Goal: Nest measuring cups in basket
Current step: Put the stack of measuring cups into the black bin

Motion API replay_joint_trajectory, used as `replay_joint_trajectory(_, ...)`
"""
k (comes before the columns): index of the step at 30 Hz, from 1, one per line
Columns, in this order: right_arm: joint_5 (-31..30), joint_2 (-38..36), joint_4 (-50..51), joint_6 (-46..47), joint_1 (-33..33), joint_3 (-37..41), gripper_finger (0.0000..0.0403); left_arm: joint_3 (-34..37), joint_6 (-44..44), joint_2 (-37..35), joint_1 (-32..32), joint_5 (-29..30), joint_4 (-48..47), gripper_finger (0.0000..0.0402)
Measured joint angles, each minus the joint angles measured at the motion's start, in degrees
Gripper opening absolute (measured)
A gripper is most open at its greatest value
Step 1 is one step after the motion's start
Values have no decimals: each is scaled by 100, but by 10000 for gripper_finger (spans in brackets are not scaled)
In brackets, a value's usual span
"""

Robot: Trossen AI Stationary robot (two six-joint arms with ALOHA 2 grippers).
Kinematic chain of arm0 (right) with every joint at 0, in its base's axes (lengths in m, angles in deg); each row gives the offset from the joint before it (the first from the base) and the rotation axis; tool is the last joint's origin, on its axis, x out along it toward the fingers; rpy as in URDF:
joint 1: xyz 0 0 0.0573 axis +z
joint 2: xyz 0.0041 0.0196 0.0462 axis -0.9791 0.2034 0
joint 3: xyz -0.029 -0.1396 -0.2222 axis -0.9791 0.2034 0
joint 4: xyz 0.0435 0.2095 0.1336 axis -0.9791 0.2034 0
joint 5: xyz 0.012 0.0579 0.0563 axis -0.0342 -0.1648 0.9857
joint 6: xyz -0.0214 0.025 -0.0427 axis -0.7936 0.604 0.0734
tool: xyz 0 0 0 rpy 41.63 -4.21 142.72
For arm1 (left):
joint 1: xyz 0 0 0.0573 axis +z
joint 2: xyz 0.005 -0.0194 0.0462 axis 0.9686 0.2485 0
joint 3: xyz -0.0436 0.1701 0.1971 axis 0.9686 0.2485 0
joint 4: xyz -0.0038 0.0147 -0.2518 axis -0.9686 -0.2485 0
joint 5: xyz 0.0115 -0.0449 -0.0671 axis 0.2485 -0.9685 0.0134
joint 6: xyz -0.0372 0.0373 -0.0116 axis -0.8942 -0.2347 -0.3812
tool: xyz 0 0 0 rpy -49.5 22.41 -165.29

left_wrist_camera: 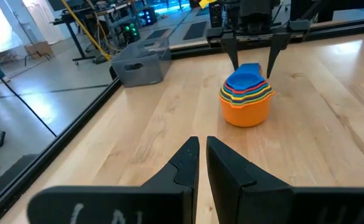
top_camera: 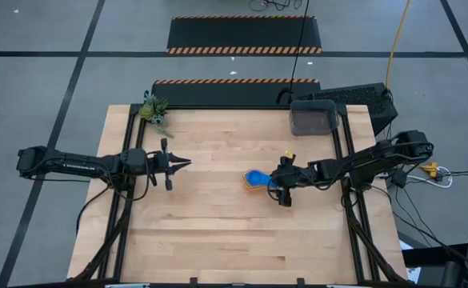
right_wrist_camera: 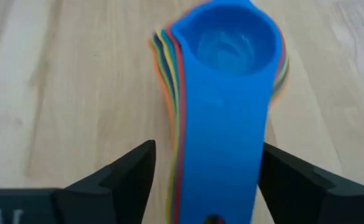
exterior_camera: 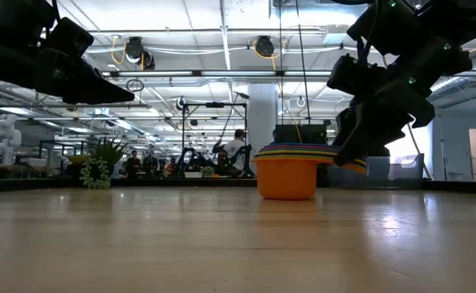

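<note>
The measuring cups (top_camera: 256,179) stand nested in one stack on the bare wood near the table's middle right. The orange one (exterior_camera: 286,183) is at the bottom and the blue one (right_wrist_camera: 231,43) on top, and their handles point toward the right arm. My right gripper (right_wrist_camera: 206,168) is open and slants down from the table's right, one finger on each side of the stacked handles (right_wrist_camera: 222,143). The dark grey basket (top_camera: 314,118) stands at the far right, apart from the stack. My left gripper (top_camera: 187,163) is shut and hangs level above the table's left half, holding nothing. My right gripper has the stacked handles between its open fingers. A gap shows at one finger (right_wrist_camera: 135,165). The other finger (right_wrist_camera: 281,168) lies right beside the blue handle's edge, and I cannot tell whether it touches.
A black keyboard (top_camera: 354,100) lies behind the basket at the far right corner. A small green plant (top_camera: 155,110) sits at the far left corner. Black frame rails (top_camera: 134,136) run along the table's left and right sides. Bare wood lies between the two grippers.
</note>
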Motion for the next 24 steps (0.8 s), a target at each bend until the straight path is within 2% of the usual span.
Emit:
replay_joint_trajectory(7,-564,133,250,6,80,0,256,0,0,-2,0,0,0,35)
replay_joint_trajectory(15,-417,476,18,2,87,-4,284,0,-15,-2,0,5,-4,35)
replay_joint_trajectory(24,-420,576,-42,-91,83,-4,252,0,-39,-2,2,7,-4,35)
